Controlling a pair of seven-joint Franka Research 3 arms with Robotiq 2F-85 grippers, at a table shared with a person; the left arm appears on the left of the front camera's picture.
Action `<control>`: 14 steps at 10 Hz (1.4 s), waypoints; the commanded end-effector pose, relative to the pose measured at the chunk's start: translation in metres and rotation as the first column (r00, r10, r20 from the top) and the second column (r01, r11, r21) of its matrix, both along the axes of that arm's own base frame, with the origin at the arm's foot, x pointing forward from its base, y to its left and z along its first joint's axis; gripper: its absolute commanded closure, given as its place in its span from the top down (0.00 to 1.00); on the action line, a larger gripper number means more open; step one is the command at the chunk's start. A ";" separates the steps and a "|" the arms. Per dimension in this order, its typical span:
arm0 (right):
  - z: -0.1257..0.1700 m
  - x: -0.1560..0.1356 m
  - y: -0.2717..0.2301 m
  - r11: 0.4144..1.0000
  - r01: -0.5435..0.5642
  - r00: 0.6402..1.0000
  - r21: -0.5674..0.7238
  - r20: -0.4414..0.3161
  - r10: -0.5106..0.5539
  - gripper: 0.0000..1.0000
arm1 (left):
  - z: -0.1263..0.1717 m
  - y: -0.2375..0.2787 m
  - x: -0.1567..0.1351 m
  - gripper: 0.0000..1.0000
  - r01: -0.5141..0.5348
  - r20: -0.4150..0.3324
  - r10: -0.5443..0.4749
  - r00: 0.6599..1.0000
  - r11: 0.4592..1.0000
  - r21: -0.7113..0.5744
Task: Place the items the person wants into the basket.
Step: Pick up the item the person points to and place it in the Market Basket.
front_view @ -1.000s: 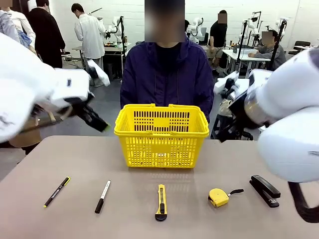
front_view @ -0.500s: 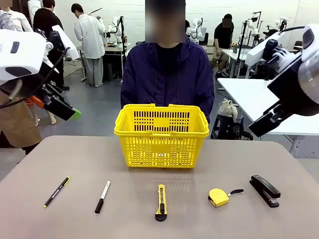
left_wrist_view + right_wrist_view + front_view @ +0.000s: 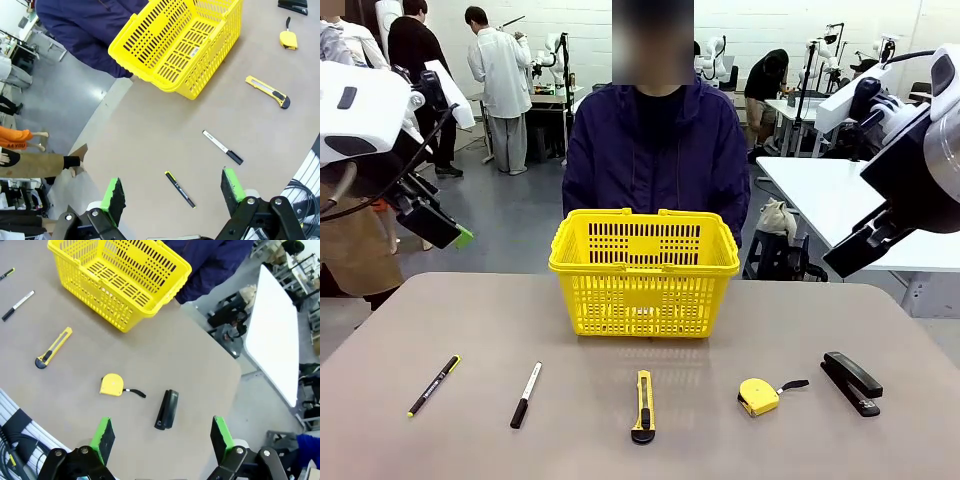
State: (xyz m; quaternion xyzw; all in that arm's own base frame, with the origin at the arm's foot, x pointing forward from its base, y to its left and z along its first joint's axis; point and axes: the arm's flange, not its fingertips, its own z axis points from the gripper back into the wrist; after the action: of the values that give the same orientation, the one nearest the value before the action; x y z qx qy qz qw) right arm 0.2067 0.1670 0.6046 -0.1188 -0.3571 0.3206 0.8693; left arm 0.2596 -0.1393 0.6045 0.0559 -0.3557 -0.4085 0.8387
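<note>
Front view: one yellow basket (image 3: pixel 643 270) sits mid-frame on the surface (image 3: pixel 440 320), with the person (image 3: pixel 655 150) right behind it. Along the bottom, one of each: pen (image 3: pixel 433 385), marker (image 3: pixel 526 394), utility knife (image 3: pixel 643 406), tape measure (image 3: pixel 758 396), stapler (image 3: pixel 851 382). The left pincer (image 3: pixel 445 228) and right pincer (image 3: pixel 860 245) are up at the frame edges and hard to read from here.

Left wrist view: the left pincer is spread wide and holds nothing. The stapler's clipped by the upper right corner, and the basket's white sticker is unreadable.

Right wrist view: the right pincer is also apart and empty, and the pen's cut off at upper left.
</note>
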 end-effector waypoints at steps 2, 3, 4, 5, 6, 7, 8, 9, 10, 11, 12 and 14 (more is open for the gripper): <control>0.000 0.000 0.000 1.000 0.000 1.000 0.000 0.000 0.000 1.00 | 0.000 0.000 0.000 1.00 0.000 0.000 0.000 1.000 1.000 0.000; 0.006 0.011 -0.043 0.985 -0.109 0.993 0.131 -0.040 0.115 1.00 | 0.005 0.039 0.023 1.00 0.064 -0.101 -0.085 0.991 0.978 -0.197; 0.005 0.021 -0.087 0.954 -0.103 0.991 0.280 -0.050 0.121 1.00 | 0.004 0.078 0.043 1.00 0.078 -0.147 -0.134 0.980 0.939 -0.335; -0.002 0.027 -0.129 0.913 -0.145 0.982 0.381 -0.055 0.179 1.00 | -0.006 0.116 0.063 1.00 0.065 -0.179 -0.160 0.971 0.893 -0.445; -0.009 0.032 -0.172 0.891 -0.117 0.986 0.440 -0.055 0.157 1.00 | -0.015 0.156 0.082 1.00 0.047 -0.217 -0.211 0.953 0.812 -0.581; -0.023 0.037 -0.219 0.830 -0.098 0.983 0.548 -0.079 0.168 1.00 | -0.028 0.199 0.095 1.00 0.017 -0.234 -0.230 0.945 0.748 -0.664; -0.035 0.038 -0.248 0.790 -0.162 0.963 0.592 -0.080 0.258 1.00 | -0.033 0.229 0.097 1.00 0.013 -0.244 -0.260 0.934 0.709 -0.705; -0.046 0.035 -0.272 0.756 -0.213 0.944 0.619 -0.070 0.323 1.00 | -0.031 0.255 0.092 1.00 0.019 -0.240 -0.271 0.932 0.699 -0.715; -0.055 0.029 -0.294 0.752 -0.235 0.940 0.616 -0.053 0.337 1.00 | -0.023 0.278 0.079 1.00 0.031 -0.217 -0.260 0.941 0.704 -0.710; -0.060 0.019 -0.316 0.741 -0.284 0.936 0.609 0.008 0.352 1.00 | -0.010 0.301 0.062 1.00 0.048 -0.186 -0.242 0.952 0.720 -0.692; -0.062 0.007 -0.330 0.725 -0.315 0.934 0.612 0.065 0.351 1.00 | 0.000 0.317 0.048 1.00 0.057 -0.167 -0.229 0.959 0.733 -0.678; -0.058 -0.018 -0.346 0.697 -0.400 0.908 0.595 0.154 0.389 1.00 | 0.006 0.338 0.027 1.00 0.057 -0.174 -0.210 0.962 0.777 -0.627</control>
State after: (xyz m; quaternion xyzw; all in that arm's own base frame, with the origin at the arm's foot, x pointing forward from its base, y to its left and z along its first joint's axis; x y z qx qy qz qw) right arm 0.2072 -0.1840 0.5517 0.2370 -0.4480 0.3464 0.7894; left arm 0.2885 0.1961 0.6145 -0.3116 -0.3731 -0.3230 0.8120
